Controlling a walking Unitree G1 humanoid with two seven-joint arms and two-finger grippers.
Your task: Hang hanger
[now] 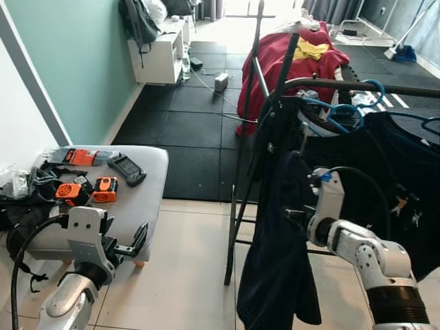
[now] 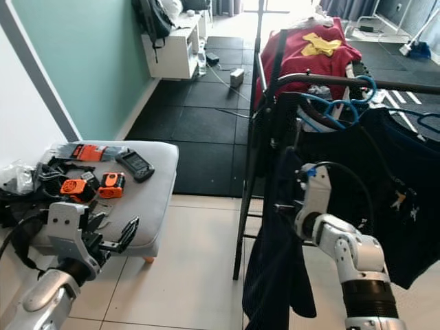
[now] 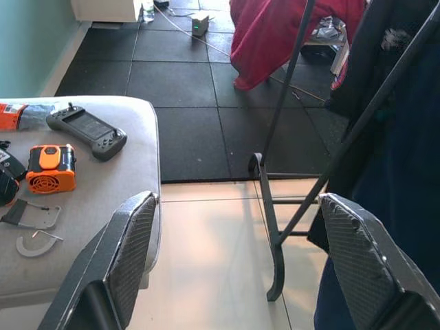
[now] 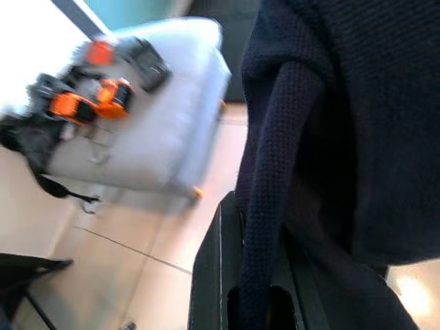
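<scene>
Beside the rack rail (image 1: 357,87), a dark garment (image 1: 278,254) appears pinched by the right gripper (image 4: 256,289); its hanger should be lifted level. The left gripper (image 3: 234,268) is spread, empty.

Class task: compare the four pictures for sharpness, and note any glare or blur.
Right wrist view: motion-blurred, the grey padded bench smeared, the dark navy knitted garment close. Left wrist view: sharp, the glossy cream floor tiles shiny. Eye views: clear, daylight washing out the far floor.
</scene>
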